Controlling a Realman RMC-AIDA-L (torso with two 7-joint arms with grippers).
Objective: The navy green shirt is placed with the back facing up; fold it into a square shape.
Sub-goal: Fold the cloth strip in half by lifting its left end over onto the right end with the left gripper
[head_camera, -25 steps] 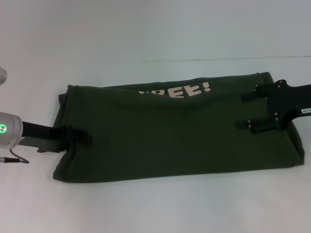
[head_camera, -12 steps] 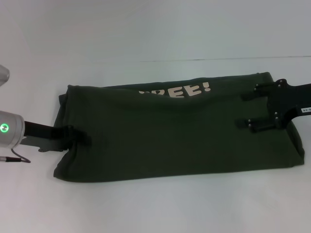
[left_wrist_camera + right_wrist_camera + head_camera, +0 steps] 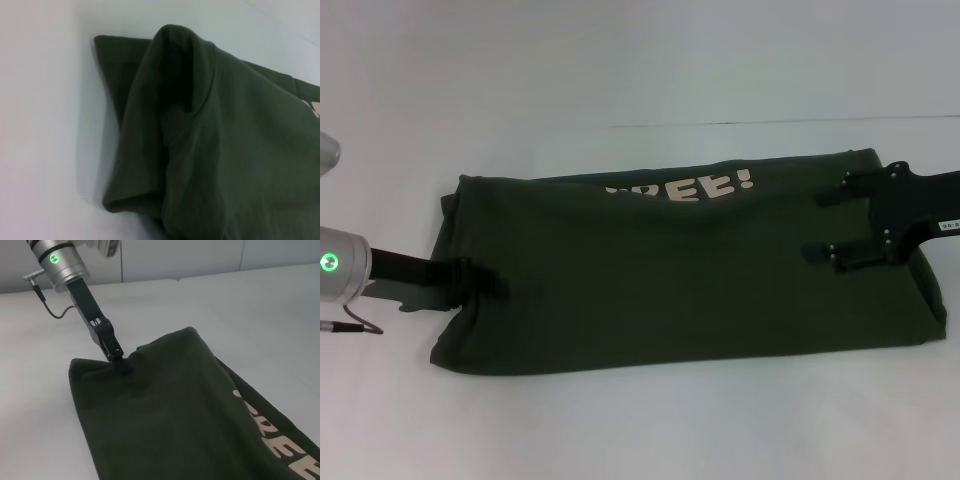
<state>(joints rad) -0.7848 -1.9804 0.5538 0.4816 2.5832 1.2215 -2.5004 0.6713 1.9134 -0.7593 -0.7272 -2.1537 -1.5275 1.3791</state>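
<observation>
almost nothing differs from half a second ago: the navy green shirt (image 3: 690, 275) lies in the same long folded band across the white table (image 3: 620, 70), and both arms sit where they were, the right one a touch lower at most. the shirt is soft, matte olive cotton, doubled over lengthwise, with cream block letters (image 3: 695, 187) peeking along its far edge and a rounded, bunched fold at the left end. the left end effector (image 3: 485, 280) reaches in low from the left side, its fingers part open at that bunched edge. the right end effector (image 3: 830, 227) stretches in from the right, over the shirt's right end, its two fingers spread apart and gripping nothing.
</observation>
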